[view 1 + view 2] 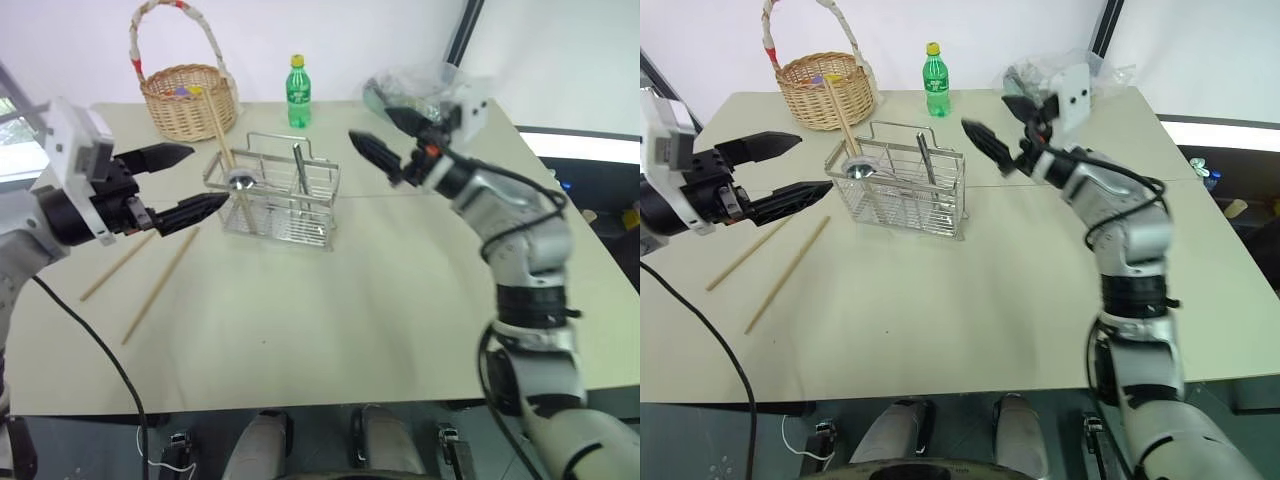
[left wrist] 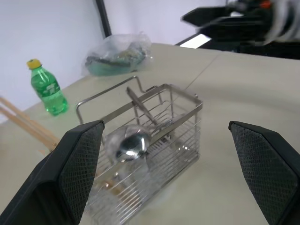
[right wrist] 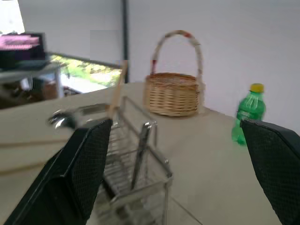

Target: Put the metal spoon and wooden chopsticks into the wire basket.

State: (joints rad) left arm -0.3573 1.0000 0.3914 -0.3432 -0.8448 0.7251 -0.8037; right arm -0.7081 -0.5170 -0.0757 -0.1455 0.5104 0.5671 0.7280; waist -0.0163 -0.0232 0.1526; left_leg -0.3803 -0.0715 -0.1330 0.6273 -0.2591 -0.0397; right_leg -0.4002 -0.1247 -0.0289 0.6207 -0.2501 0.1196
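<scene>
The wire basket (image 1: pixel 285 205) stands on the table's far middle. The metal spoon's round bowl (image 1: pixel 240 180) sits at the basket's left end at rim height, seen too in the left wrist view (image 2: pixel 133 145). Two of the wooden chopsticks (image 1: pixel 218 130) stand tilted in that same end. Two more chopsticks (image 1: pixel 160 285) lie flat on the table to the basket's left. My left gripper (image 1: pixel 205 177) hovers open just left of the basket, above the lying sticks, holding nothing. My right gripper (image 1: pixel 368 122) is open and empty in the air to the basket's right.
A round wicker basket (image 1: pixel 187 100) with a tall handle stands at the back left. Beside it is a green bottle (image 1: pixel 298 92), and a crumpled plastic bag (image 1: pixel 420 85) lies at the back right. The table (image 1: pixel 330 320) is bare in front of the wire basket.
</scene>
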